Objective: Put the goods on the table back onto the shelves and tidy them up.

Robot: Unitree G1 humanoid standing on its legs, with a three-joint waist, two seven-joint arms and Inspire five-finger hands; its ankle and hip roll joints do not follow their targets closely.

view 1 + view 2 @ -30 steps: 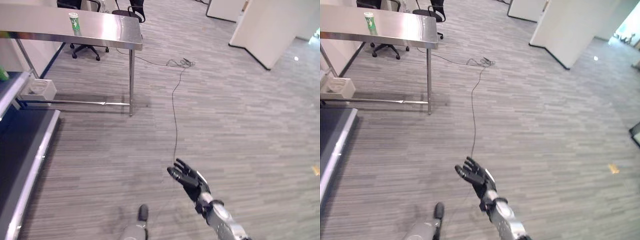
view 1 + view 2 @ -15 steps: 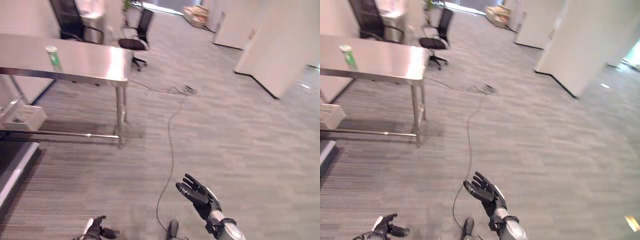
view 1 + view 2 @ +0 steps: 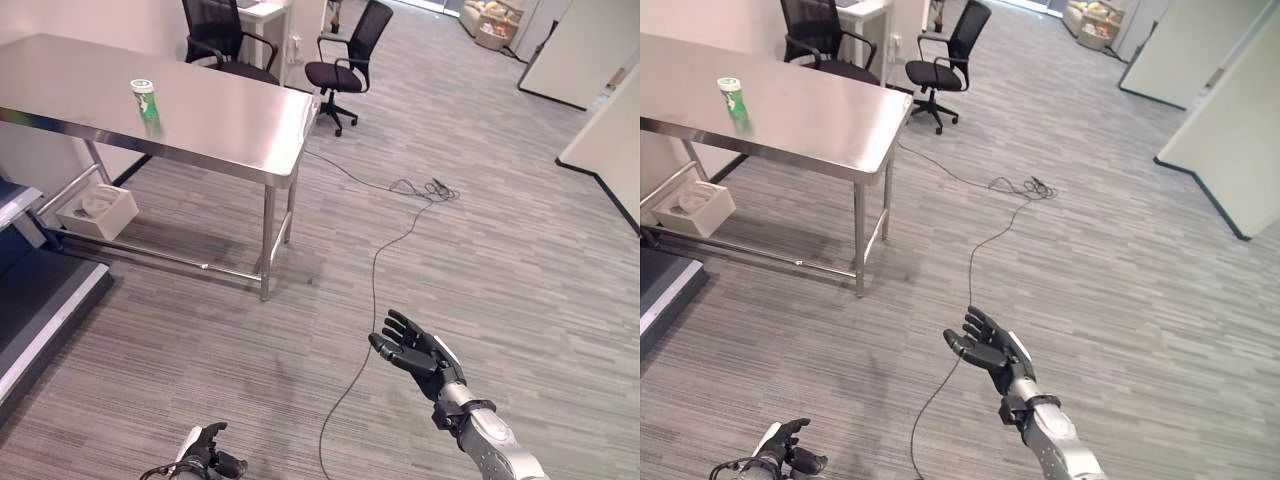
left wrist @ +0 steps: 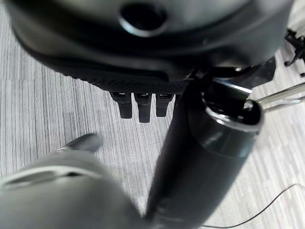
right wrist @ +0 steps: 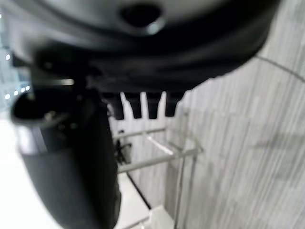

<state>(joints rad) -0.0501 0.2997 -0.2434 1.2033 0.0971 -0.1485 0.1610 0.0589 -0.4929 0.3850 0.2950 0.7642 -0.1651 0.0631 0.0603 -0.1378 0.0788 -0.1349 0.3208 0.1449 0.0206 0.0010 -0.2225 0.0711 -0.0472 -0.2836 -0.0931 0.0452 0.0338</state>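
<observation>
A green canister with a white lid (image 3: 146,100) stands upright on the steel table (image 3: 230,125) at the far left. My right hand (image 3: 415,352) hangs open over the floor, well to the right of the table, fingers spread and holding nothing. My left hand (image 3: 205,463) is low by the view's bottom edge, over the floor. The left wrist view shows its fingers (image 4: 139,106) straight and its grasp empty. In the right wrist view the right hand's fingers (image 5: 143,107) are also straight. A dark blue shelf (image 3: 35,305) runs along the left edge.
A white tray (image 3: 96,211) rests on the table's lower rail. Two black office chairs (image 3: 345,62) stand behind the table. A thin cable (image 3: 385,262) trails across the grey floor between the table and my right hand. White walls (image 3: 600,110) lie to the right.
The camera has swung, so the table and canister now sit nearer and more in view. My right hand stays open and raised. My left hand still shows at the bottom edge.
</observation>
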